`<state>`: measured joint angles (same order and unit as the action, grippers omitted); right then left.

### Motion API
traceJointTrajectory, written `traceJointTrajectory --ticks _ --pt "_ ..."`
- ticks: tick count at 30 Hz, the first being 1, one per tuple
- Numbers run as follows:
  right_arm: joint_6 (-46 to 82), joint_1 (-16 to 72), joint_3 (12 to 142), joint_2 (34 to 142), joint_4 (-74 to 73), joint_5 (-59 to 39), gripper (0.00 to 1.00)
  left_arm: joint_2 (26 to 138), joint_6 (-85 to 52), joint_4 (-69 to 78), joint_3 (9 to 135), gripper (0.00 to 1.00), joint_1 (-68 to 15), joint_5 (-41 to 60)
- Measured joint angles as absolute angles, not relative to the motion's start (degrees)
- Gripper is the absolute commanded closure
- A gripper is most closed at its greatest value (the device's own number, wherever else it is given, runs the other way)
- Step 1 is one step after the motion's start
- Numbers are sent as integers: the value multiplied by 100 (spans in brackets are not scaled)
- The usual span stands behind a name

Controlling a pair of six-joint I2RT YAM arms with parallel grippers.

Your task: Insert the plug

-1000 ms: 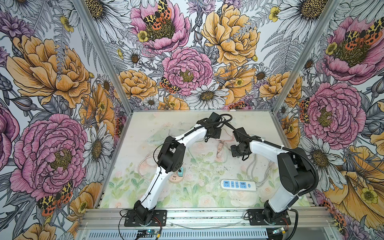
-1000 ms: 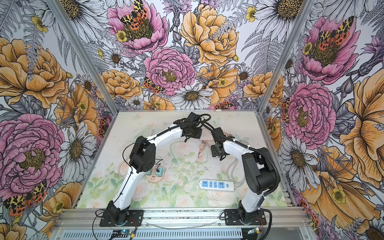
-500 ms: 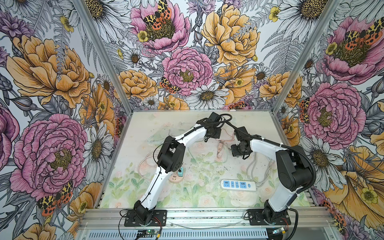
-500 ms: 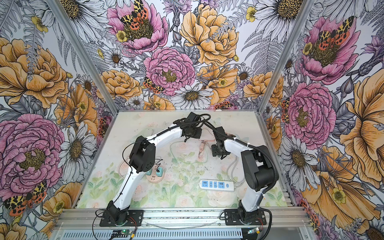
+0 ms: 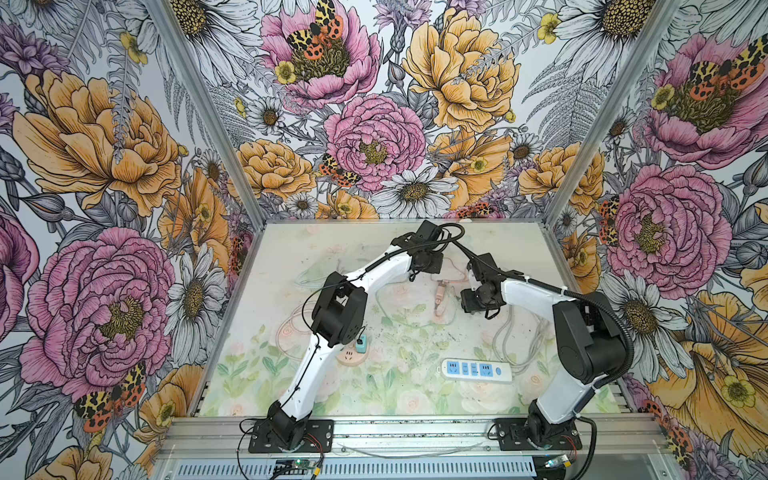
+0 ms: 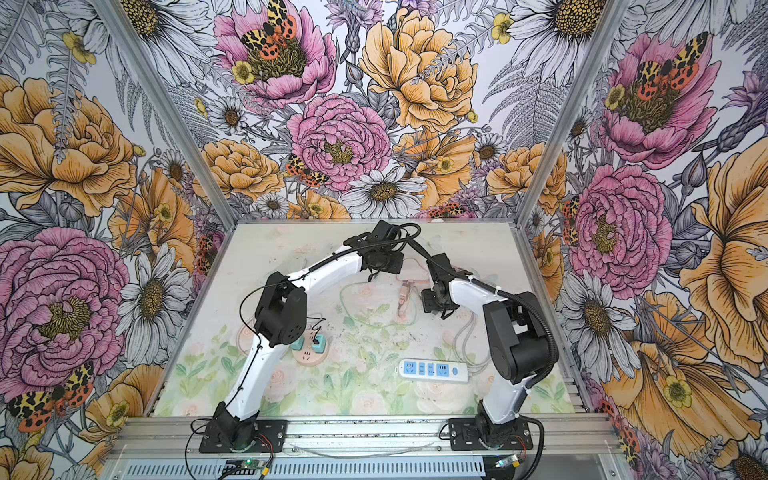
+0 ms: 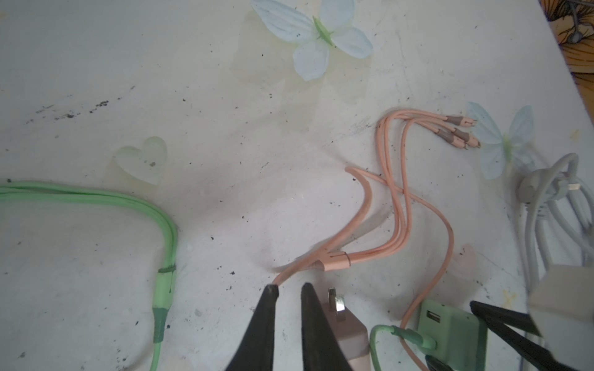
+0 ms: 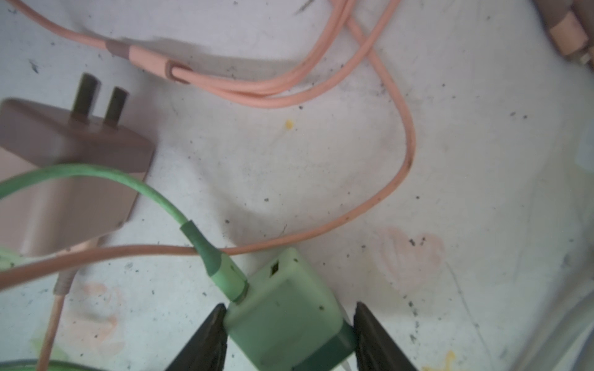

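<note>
My right fingers (image 8: 205, 347) pinch the green plug (image 8: 283, 314), cord end pointing ahead. My left fingers (image 7: 263, 327), nearly together and empty, sit just beside the pink plug (image 7: 347, 334).

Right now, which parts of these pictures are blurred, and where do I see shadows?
Right wrist view: pink adapter soft, green adapter sharper, pink cable throws a soft shadow. Left wrist view: pale block at the edge is blurred. Both top views: even light, posts splay outward.
</note>
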<state>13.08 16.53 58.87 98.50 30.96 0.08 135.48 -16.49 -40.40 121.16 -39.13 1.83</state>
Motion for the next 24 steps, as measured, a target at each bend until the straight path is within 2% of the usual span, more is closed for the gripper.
traceJointTrajectory --ticks 13,24 --pt "1651 1653 5642 8573 3334 301 72 12798 -1651 -3994 11378 77 -3924 102" --pt "1874 1653 5658 7647 3756 539 72 11668 -1782 -3656 9813 77 -3992 43"
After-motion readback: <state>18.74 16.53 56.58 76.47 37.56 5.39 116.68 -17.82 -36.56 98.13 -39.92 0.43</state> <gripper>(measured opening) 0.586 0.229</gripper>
